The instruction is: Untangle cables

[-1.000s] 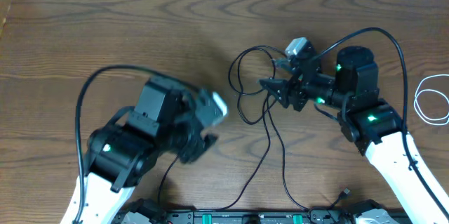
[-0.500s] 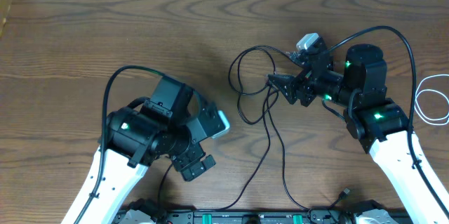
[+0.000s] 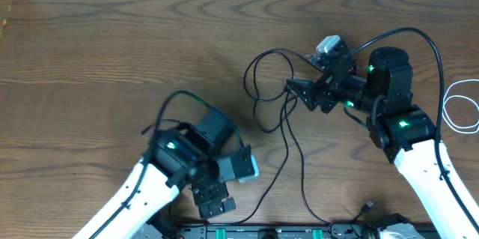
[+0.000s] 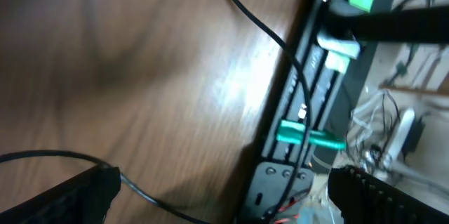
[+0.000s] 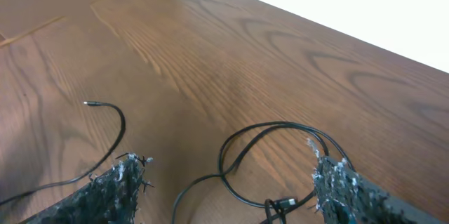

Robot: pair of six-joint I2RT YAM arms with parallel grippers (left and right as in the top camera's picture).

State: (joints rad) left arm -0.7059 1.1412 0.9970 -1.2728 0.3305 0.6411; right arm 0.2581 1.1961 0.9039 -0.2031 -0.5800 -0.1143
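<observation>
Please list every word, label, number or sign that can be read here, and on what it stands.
No text can be read.
The table, the black cable, the white cable, the left arm and the right arm show no writing.
The black rail in the left wrist view is too blurred to tell.

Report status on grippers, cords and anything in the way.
Left gripper open, empty. Right gripper open, over the long thin black cord, looped on itself. Short thin white cord coiled apart, far right. Nothing blocking.
</observation>
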